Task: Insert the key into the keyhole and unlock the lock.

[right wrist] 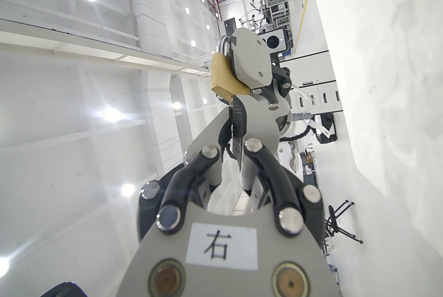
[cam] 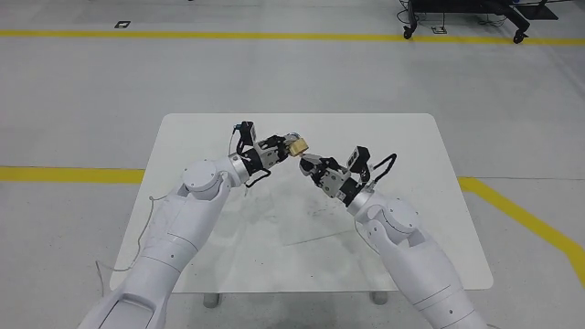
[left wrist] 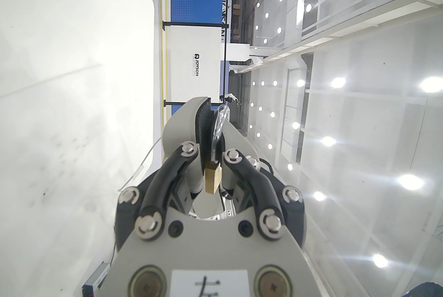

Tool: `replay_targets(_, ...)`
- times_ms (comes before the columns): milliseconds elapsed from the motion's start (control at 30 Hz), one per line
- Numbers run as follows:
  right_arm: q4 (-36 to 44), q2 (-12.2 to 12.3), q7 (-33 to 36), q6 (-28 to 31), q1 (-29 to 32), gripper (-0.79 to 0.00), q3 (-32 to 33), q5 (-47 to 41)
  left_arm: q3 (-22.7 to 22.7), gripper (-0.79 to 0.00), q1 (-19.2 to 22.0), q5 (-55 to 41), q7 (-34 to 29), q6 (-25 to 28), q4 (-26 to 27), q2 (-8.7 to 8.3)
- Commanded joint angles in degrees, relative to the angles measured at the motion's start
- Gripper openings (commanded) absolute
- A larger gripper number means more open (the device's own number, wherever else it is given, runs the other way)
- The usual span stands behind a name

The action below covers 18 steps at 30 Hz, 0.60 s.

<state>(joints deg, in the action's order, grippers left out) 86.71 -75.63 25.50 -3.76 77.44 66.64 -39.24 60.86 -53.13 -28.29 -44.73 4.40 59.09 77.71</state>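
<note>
- Nearest us, the right gripper (cam: 313, 164) is hanging above the middle of the tabletop (cam: 411, 238). Its fingers (right wrist: 258, 120) are clenched tight together.
- We are taking it that they are pinching the key (right wrist: 230, 100). Only a small stub is showing past the fingertips, too little for us to be sure of its shape.
- Just beyond, that stub is meeting the bottom end of the lock (right wrist: 224, 75), so we are judging the task to be at the insertion step. Both things are lifted and brought end to end.
- We cannot tell whether the key is already entering the keyhole or only touching the face around it.
- What is left, as we are reading it, is seating the key fully, turning it, and freeing the shackle (right wrist: 224, 43), which is looking closed for now.
- The lock is a small brass block with a silvery shackle. It is lying at the left fingertips (left wrist: 183, 125), with the shackle between them and the body sticking out toward the key.
- The left gripper (cam: 291, 143) is grasping the lock by its shackle and holding it in the air, clear of the tabletop.
- Farther off, the white tabletop is stretching away beneath both arms.
</note>
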Motion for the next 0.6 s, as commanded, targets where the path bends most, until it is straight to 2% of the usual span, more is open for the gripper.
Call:
replay_targets(0, -0.52, -0.06, 0.77, -0.78, -0.32, -0.785, 0.08, -1.46, -0.13, -0.785, -0.04, 0.71, -0.21, 0.5, 0.31, -0.02)
replay_targets(167, -2.58, -0.18, 4.8, -2.88, -0.99, -0.785, 1.16, -8.21, -0.3, -0.785, -0.46, 2.28, -0.96, 2.74, 1.23, -0.12)
replay_targets(433, -8.05, -0.3, 14.83, -6.8, -2.39, -0.785, 2.95, -19.64, 0.0, -0.785, -1.51, 3.55, -1.0, 6.92, 2.72, -0.25)
replay_targets(567, -11.49, -0.33, 21.25, -11.47, -3.79, -0.785, 3.22, -24.98, 0.29, -0.785, -2.03, 4.02, -0.83, 8.48, 3.31, -0.34)
